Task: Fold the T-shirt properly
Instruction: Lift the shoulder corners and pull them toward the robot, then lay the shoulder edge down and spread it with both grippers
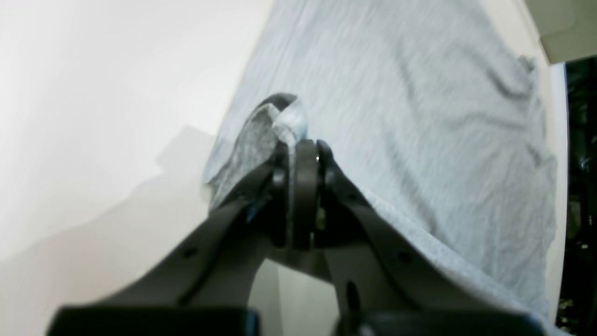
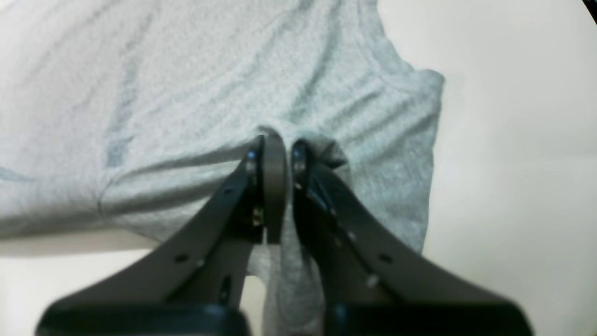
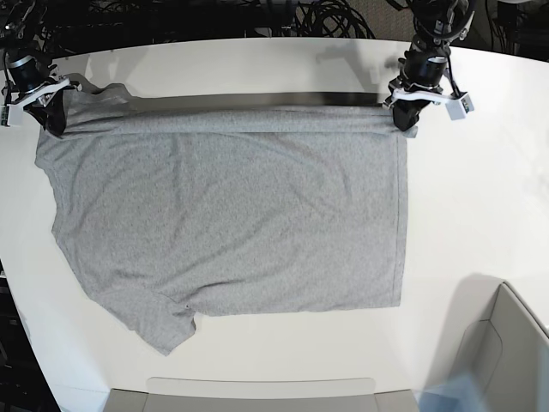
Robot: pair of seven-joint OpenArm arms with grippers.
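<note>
Right now the T-shirt (image 3: 232, 223) lies spread, plain side up, across the white table (image 3: 480, 197), its far edge lifted well up and pulled taut between the two arms. On the far right of the base view, the left gripper (image 1: 303, 149) is clamped on a bunched fold of the shirt's edge. On the far left, the right gripper (image 2: 277, 147) pinches the cloth near a sleeve. One sleeve points toward the near left. A grey bin (image 3: 506, 343) sits at the near right corner.
</note>
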